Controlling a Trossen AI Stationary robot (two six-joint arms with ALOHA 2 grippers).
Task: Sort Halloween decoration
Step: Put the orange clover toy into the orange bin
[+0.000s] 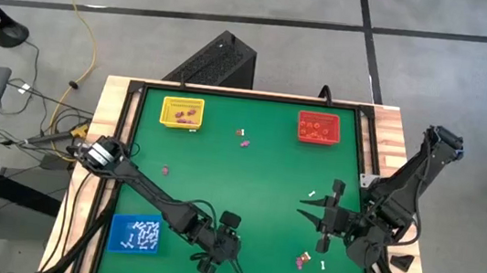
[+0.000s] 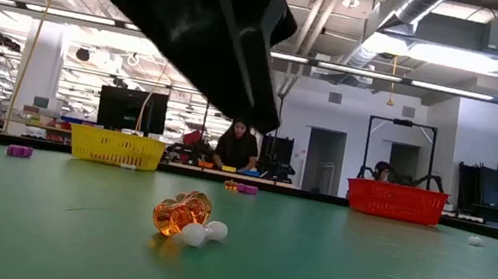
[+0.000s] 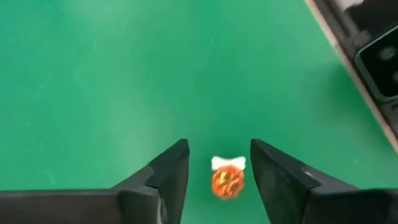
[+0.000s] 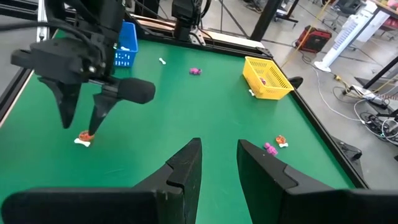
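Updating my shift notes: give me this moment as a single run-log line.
left gripper: jaws open astride orange trinket and white trinket, both on the mat | right gripper: jaws apart, empty, waiting above mat | phase: picking

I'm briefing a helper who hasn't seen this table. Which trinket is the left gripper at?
On the green table, find the left gripper near the front edge. Between its open fingers lies an orange trinket touching a white bone-like one, not the only orange-and-white pair there.

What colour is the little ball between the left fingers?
Orange trinket, clearest in the left wrist view.
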